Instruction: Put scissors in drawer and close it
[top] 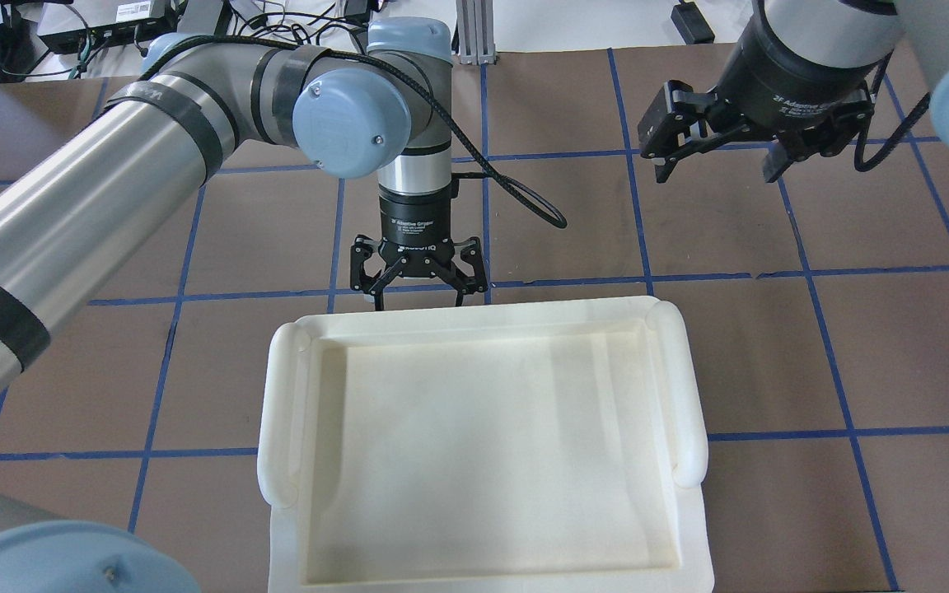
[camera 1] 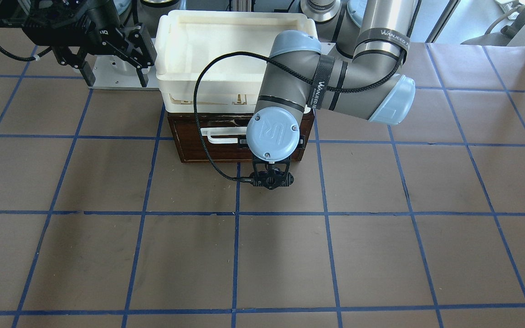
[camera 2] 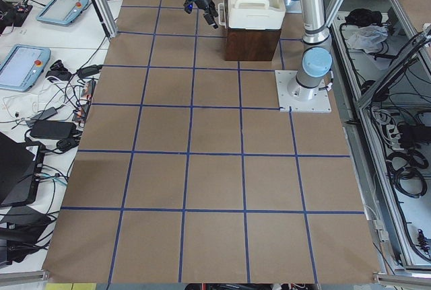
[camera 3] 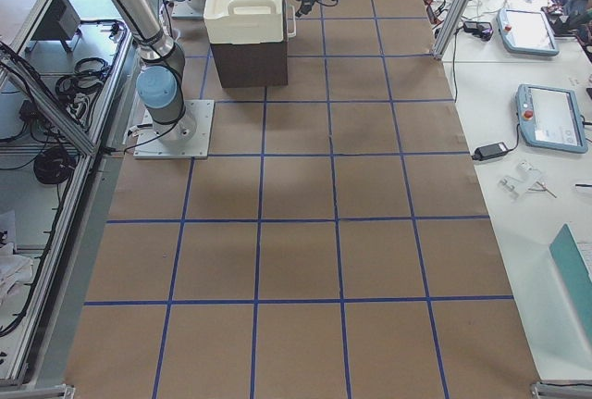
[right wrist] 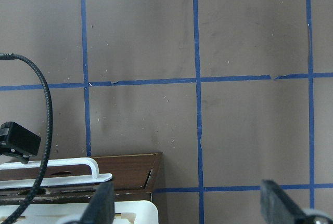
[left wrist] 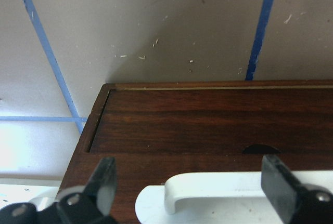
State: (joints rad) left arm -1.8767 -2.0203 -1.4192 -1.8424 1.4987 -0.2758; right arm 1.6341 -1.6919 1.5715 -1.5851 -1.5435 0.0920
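Note:
The drawer (camera 1: pixel 189 148) has a dark brown wooden front and a white bar handle (camera 1: pixel 219 136), and its front sits flush in its case under the white tray. No scissors show in any view. My left gripper (top: pixel 418 298) is open and empty, right at the drawer front. In the left wrist view (left wrist: pixel 190 169) one finger is past the handle's left end and the other is over the handle, without touching it. My right gripper (top: pixel 722 161) is open and empty, held above the table off the tray's right side, and also shows in the front view (camera 1: pixel 114 75).
A large empty white plastic tray (top: pixel 483 317) lies on top of the drawer case. The brown table with blue grid lines (camera 1: pixel 262 255) stretches out in front. The left arm's black cable (camera 1: pixel 198 114) loops across the drawer front.

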